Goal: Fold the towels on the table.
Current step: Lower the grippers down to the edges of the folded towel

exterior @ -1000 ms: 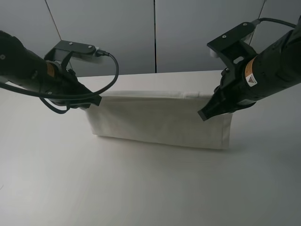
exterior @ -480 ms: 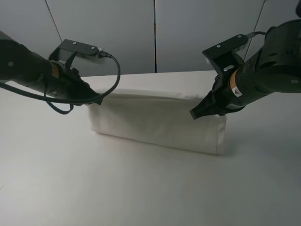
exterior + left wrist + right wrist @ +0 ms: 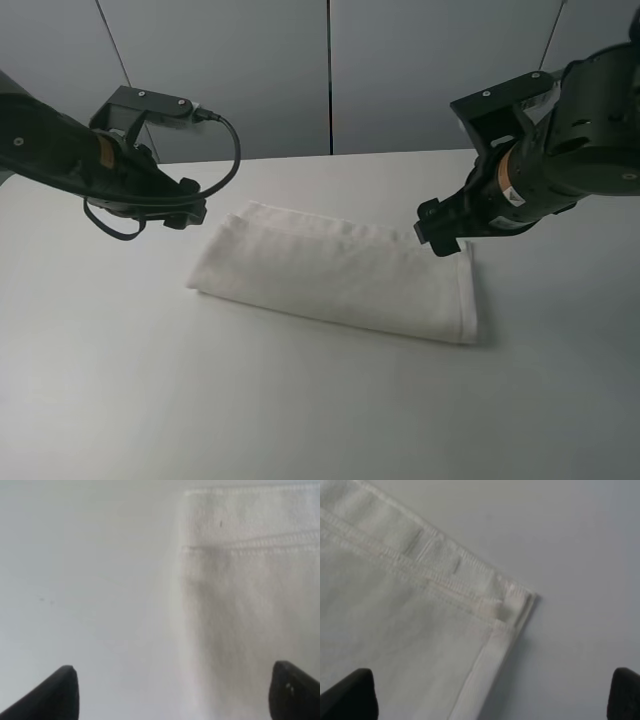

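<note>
Simply folded towel (image 3: 340, 275) on table (image 3: 300, 410)

Robotics lab, I'd say: black robot arms (image 3: 50, 150) over a plain white table (image 3: 300, 420), grey wall panels (image 3: 430, 70) behind its far edge.

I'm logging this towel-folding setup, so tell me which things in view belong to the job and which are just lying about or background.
Part of the job:
white rectangular terry cloth towel, lying folded
large plain white table under it
left tool, open, holding nothing
right tool, open, holding nothing

Not part of the job:
grey wall panels behind the table
</note>
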Tool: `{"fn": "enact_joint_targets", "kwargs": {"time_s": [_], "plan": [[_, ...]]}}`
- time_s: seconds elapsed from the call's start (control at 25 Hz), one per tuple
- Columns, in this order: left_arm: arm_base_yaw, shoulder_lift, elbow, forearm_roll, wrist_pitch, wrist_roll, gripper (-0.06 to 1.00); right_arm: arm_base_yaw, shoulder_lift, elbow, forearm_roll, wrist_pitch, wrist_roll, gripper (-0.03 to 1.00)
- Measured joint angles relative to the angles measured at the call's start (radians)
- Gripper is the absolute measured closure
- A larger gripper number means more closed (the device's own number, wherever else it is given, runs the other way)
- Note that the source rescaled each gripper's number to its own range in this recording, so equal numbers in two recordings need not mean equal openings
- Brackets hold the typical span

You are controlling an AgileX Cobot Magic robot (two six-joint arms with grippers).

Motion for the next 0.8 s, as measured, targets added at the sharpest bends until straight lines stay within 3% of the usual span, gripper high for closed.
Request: {"fn": "enact_joint_targets", "kwargs": {"time_s": [0.24,0.36,0.52,0.8], "plan": [[0.008,0.002,-0.004,-0.001,0.022,-0.041,-0.04,0.0,0.0,0.0,0.039,0.003,0.04,-0.03],[0.038,0.019,-0.053,-0.011,0.08,-0.052,-0.04,-0.028,0.0,-0.008,0.154,0.0,0.012,-0.03],[0.09,0.07,-0.183,-0.056,0.193,-0.038,-0.04,-0.118,0.002,-0.067,0.34,0.008,-0.128,-0.03],[0.129,0.251,-0.443,-0.331,0.398,0.288,-0.04,-0.24,0.061,-0.177,0.626,0.126,-0.417,-0.03]]}}
